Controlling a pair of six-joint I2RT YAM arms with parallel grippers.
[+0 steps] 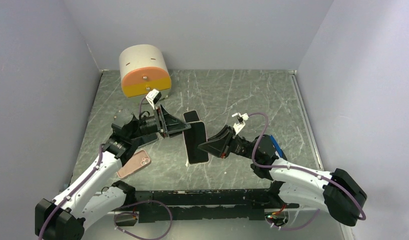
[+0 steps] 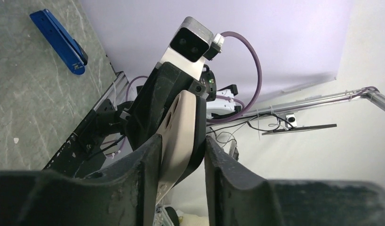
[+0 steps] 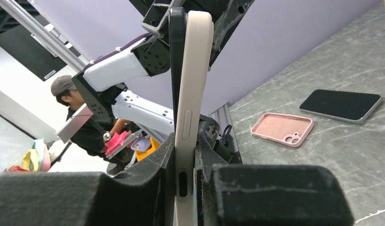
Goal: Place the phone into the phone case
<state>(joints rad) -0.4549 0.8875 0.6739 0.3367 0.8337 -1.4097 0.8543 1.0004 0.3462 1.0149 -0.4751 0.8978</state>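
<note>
Above the middle of the table, the two arms meet around a phone that is held roughly flat, screen up, clear of the surface. The right gripper is clenched on its near end, one finger pressed on the dark screen side and the other on the back of the cream case. The phone lies flat against the open face of that case. From the right wrist its black edge shows beside the cream wall, and it cannot be told whether it is fully seated.

The left gripper reaches in from the opposite side, with its fingers standing on either side of the far end of the cased phone. One finger looks to be touching the cream back and the other stands just beside the black edge. They have not actually clamped yet.

On the table near the left arm lies a pink case, open side up, with its camera cut-out at one corner. A second phone lies flat and screen up just beyond the held one. A blue bar-shaped thing rests by the right arm. A cream and orange drum sits at the far left corner
</note>
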